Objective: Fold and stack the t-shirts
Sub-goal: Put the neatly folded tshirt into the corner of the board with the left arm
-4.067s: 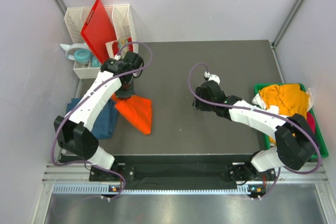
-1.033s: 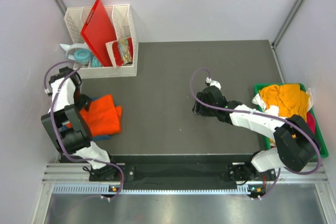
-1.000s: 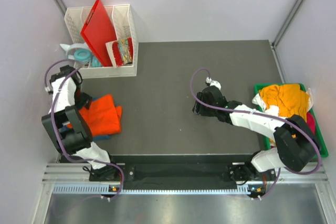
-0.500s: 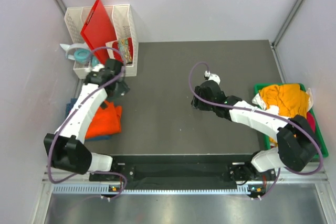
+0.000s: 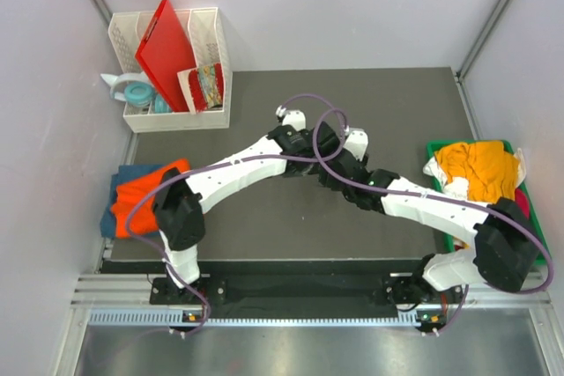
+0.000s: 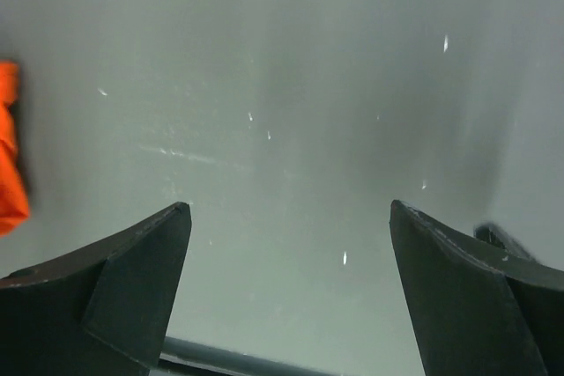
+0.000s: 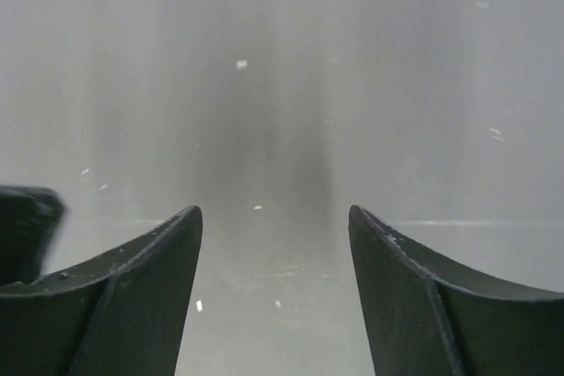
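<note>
My table [image 5: 379,99] is dark grey. The white rack [image 5: 176,121] stands at its far left corner. Nearer me from the rack lies the teal-blue t-shirt [image 5: 122,174] (the orange t-shirt [image 5: 145,193] rests on it).

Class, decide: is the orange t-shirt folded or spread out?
Folded: the orange t-shirt lies as a compact bundle on the teal t-shirt.
</note>
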Controlling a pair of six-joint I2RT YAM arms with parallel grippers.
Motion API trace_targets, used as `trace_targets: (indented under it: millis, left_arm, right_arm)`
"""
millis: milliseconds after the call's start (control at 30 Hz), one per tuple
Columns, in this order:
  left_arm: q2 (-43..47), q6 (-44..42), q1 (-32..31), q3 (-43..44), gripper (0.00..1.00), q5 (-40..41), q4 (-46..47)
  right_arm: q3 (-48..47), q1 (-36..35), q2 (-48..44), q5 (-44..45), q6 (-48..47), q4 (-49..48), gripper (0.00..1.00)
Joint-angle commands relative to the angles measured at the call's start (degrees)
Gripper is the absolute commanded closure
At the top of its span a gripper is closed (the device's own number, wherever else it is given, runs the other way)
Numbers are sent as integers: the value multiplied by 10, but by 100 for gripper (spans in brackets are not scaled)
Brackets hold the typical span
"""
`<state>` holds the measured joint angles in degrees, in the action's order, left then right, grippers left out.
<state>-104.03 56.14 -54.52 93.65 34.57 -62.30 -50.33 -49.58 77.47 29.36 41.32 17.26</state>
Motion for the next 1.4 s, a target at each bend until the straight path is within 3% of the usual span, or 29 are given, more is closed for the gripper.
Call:
trace_targets:
  millis: [0, 233, 267, 300, 400, 467, 500, 600, 800, 1033, 1367]
  left_arm:
    - [-62, 80, -71, 80, 1, 66, 27]
    - [-22, 122, -74, 17, 2, 129, 86]
    - [-17, 117, -74, 9, 3, 122, 102]
    - [-15, 54, -75, -5, 1, 111, 158]
    - [-22, 26, -79, -3, 1, 96, 175]
    - [-41, 11, -81, 12, 1, 99, 170]
    - [-50, 17, -86, 28, 1, 109, 145]
    - [-57, 35, -88, 32, 1, 134, 128]
    - [-63, 52, -88, 25, 1, 152, 125]
    - [-131, 131, -88, 120, 1, 157, -39]
    - [-121, 52, -88, 111, 1, 183, 55]
  right_arm:
    - [-69, -69, 14, 52, 52, -49, 30]
    - [-86, -87, 22, 43, 58, -50, 27]
    - [-80, -99, 23, 38, 54, -63, 26]
    - [-81, -105, 30, 43, 44, -70, 25]
    - [-103, -123, 48, 56, 15, -63, 22]
    - [-128, -156, 60, 98, -14, -68, 21]
    - [-139, -169, 75, 117, -35, -58, 13]
    - [-178, -186, 95, 144, -44, -33, 5]
    - [-177, -187, 99, 133, -62, -54, 0]
    - [-171, -185, 95, 90, -60, -72, 0]
    - [-160, -180, 80, 112, -108, -117, 0]
